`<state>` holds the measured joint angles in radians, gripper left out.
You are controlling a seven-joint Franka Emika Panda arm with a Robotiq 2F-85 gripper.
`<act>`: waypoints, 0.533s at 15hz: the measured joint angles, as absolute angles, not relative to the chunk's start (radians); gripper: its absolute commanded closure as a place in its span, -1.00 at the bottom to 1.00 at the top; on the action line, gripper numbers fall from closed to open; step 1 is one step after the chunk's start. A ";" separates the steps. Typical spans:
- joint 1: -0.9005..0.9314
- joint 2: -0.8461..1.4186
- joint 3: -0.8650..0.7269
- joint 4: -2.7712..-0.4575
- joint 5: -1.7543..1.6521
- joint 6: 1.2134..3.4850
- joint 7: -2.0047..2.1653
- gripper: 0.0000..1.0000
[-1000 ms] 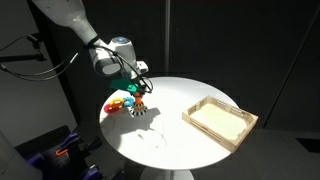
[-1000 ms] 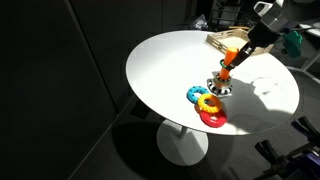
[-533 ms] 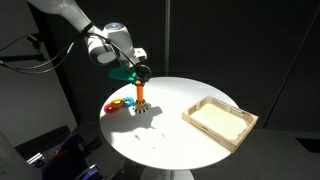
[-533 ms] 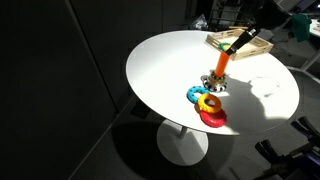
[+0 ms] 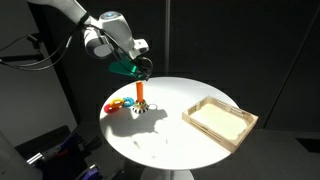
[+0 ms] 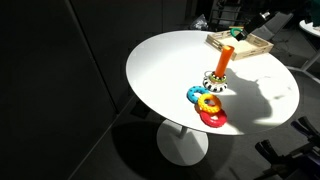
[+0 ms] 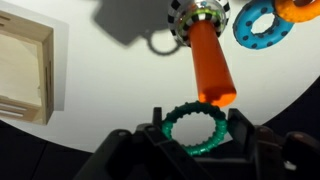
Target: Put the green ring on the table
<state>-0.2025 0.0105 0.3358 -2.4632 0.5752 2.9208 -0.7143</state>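
My gripper [image 5: 136, 68] is shut on the green ring [image 5: 126, 68] and holds it in the air just above the orange peg [image 5: 141, 91]. In the wrist view the green ring [image 7: 197, 130] sits between the two fingers, clear of the peg's top [image 7: 212, 65]. The peg [image 6: 225, 64] stands upright on its round base on the white round table [image 5: 165, 135]. In an exterior view the gripper [image 6: 258, 22] is partly cut off at the top edge.
Blue [image 6: 197, 94], yellow [image 6: 208, 103] and red [image 6: 212, 117] rings lie together on the table beside the peg base. A shallow wooden tray [image 5: 220, 120] sits at the table's other side. A dark background surrounds the table.
The gripper has risen with the green ring, lifting it up along the orange peg and off its top.
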 measured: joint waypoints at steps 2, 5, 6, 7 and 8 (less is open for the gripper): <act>-0.219 0.007 0.313 -2.497 0.575 2.914 -0.714 0.17; -0.246 0.008 0.277 -2.554 0.575 2.885 -0.714 0.17; -0.254 0.009 0.267 -2.570 0.575 2.865 -0.714 0.17; -0.261 0.010 0.256 -2.584 0.575 2.839 -0.714 0.17; -0.268 0.012 0.247 -2.597 0.575 2.811 -0.714 -0.70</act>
